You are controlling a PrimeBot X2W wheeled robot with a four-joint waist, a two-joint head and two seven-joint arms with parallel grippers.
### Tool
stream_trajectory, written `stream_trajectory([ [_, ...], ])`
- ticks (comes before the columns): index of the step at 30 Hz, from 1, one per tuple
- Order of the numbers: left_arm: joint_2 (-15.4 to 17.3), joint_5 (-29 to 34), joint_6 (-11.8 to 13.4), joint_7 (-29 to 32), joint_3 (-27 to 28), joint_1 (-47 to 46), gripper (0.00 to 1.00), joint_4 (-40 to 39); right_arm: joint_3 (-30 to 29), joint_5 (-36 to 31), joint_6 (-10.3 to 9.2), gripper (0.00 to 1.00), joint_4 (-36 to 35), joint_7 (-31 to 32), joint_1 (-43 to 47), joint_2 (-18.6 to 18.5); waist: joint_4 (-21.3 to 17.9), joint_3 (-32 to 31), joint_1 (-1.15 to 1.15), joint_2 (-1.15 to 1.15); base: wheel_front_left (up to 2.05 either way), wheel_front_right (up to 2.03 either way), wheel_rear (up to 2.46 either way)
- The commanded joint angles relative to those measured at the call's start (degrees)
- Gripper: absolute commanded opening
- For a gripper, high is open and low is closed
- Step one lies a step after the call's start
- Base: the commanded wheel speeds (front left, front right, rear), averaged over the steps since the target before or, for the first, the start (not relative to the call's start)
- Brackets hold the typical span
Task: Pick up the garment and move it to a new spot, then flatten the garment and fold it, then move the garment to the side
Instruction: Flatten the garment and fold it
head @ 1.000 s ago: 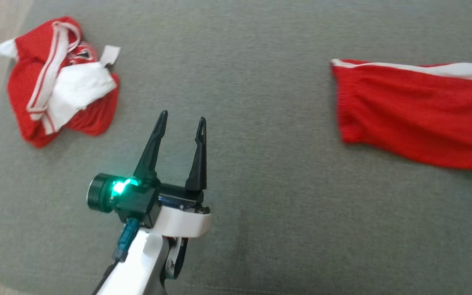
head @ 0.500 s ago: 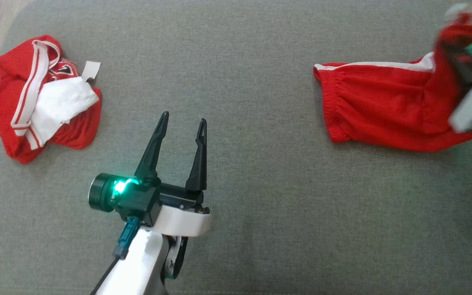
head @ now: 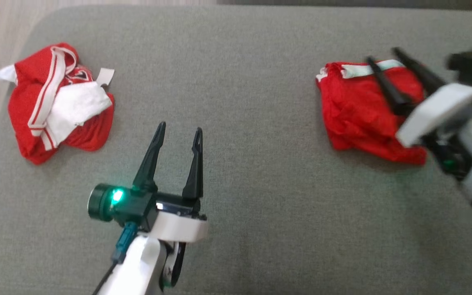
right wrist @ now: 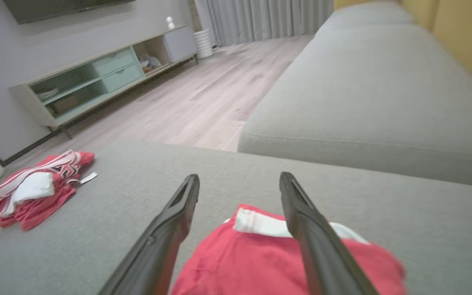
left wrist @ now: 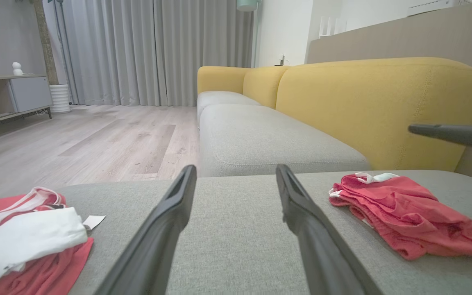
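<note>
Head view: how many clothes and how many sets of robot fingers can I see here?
Red garments: 2 (striped pile, bunched garment)
Sets of fingers: 2 (left fingers, right fingers)
Total: 4

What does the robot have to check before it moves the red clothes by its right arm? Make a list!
1. Right gripper open: ok.
2. Right gripper above the red garment: ok.
3. Red garment flat: not ok, bunched up.
4. Right fingers touching cloth: cannot tell.
5. Left gripper open, clear of both garments: ok.
6. Red-and-white garment out of the way: ok.
</note>
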Motion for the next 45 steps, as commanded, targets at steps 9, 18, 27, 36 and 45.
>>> stream_trajectory([
  [9, -0.2, -0.1, 0.2, -0.3, 3.0, 4.8, 1.00, -1.5, -8.4, -3.1, 0.39, 1.00, 0.6, -5.5, 12.7, -5.9, -1.6, -6.8, 0.00, 0.00, 0.00, 0.00, 0.00],
  [18, -0.3, 0.3, -0.5, -0.3, 1.9, 5.7, 1.00, -3.0, -10.1, -7.6, 0.39, 0.00, 1.2, -4.1, 15.0, -2.7, 1.4, -5.4, 0.00, 0.00, 0.00, 0.00, 0.00],
  [27, -0.4, -0.9, -0.1, -0.3, -0.7, 2.5, 1.00, -4.3, -8.1, -8.0, 0.39, 0.00, 8.3, 5.4, 5.8, -1.7, 7.6, 1.1, 0.00, 0.00, 0.00, 0.00, 0.00],
  [36, -0.4, -2.9, 1.1, -0.3, -2.5, 0.2, 1.00, -4.7, -5.0, -4.8, 0.39, 0.00, 12.4, 11.9, 2.0, -3.3, 11.1, 3.9, 0.00, 0.00, 0.00, 0.00, 0.00],
  [45, -0.4, -3.9, 1.9, -0.3, -3.6, -1.8, 1.00, -5.2, -5.1, -5.8, 0.39, 0.00, 16.8, 6.6, -3.5, -4.9, 13.5, 5.8, 0.00, 0.00, 0.00, 0.00, 0.00],
])
